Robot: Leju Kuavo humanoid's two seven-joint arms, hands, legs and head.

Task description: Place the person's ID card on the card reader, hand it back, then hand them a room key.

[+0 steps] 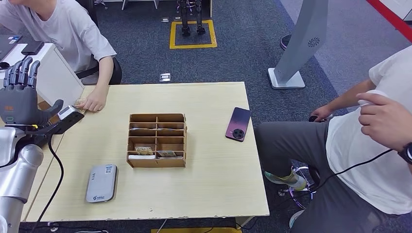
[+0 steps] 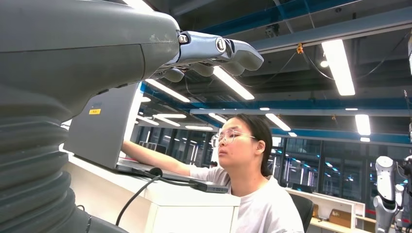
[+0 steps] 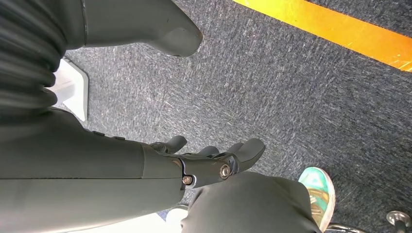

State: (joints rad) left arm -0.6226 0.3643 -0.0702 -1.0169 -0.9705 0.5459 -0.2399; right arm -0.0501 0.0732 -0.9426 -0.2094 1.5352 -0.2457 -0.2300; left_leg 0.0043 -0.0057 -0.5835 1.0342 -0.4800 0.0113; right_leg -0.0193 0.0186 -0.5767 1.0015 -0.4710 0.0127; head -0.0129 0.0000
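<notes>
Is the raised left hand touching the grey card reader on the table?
Apart. In the head view the left hand is raised beyond the table's left edge, while the grey card reader lies flat near the front edge.

Light wood table. Centre: wooden compartment organiser, cards in its front row, type not readable. Near-left: grey card reader, flat, nothing on it. Right side: dark red phone, face down, camera visible. Left hand: raised beside table's left edge, fingers extended upward and apart, thumb out, palm empty. Person's hand resting on far-left table corner, possibly on a card. Second person seated right, holding a white object. Grey stand base on carpet beyond.
</notes>
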